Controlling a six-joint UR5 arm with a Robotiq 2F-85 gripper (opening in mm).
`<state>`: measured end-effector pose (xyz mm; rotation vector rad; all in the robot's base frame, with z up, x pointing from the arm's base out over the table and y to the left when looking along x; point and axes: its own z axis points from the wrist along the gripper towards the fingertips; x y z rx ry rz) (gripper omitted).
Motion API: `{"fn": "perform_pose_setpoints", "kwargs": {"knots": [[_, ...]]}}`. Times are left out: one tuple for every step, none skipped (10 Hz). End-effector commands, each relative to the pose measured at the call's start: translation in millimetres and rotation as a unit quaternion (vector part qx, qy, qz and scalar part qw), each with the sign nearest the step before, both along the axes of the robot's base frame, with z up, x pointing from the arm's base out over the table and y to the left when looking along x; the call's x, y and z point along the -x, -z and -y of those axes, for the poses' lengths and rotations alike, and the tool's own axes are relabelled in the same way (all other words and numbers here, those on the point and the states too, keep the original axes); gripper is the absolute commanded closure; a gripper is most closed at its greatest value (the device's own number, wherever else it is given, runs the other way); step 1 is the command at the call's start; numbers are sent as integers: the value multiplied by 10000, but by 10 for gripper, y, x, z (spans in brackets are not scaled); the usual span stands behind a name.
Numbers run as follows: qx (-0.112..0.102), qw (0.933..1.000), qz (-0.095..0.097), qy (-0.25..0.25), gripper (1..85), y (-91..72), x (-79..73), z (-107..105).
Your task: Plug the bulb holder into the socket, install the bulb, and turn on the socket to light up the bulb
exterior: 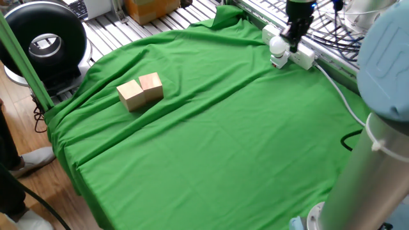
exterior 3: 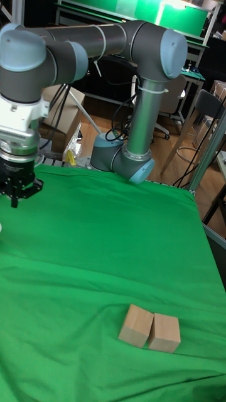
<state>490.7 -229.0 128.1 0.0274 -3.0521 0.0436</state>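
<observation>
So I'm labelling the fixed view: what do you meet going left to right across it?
Black round device → wooden blocks → bulb → socket → robot arm.

My fingers (exterior 3: 14, 200) hang at the far left edge, pointing down well above the green cloth (exterior 3: 107, 264) that covers the bench; I cannot tell how far apart they stand. 2 wooden blocks (exterior 3: 149, 329) sit side by side, touching, low on the cloth, well apart from me.
</observation>
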Motion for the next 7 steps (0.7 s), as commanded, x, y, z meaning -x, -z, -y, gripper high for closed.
{"fn": "perform_pose_setpoints", "kwargs": {"knots": [[-35,9989,466,34,847,13,-298,-180],[-59,9987,503,11,847,16,-319,-203],[10,9988,487,-7,847,23,-320,-182],[55,9988,479,-24,847,28,-331,-153],[32,9988,494,-24,847,28,-341,-164],[-36,9987,518,2,847,30,-357,-200],[-66,9986,526,18,847,30,-362,-213]]}}
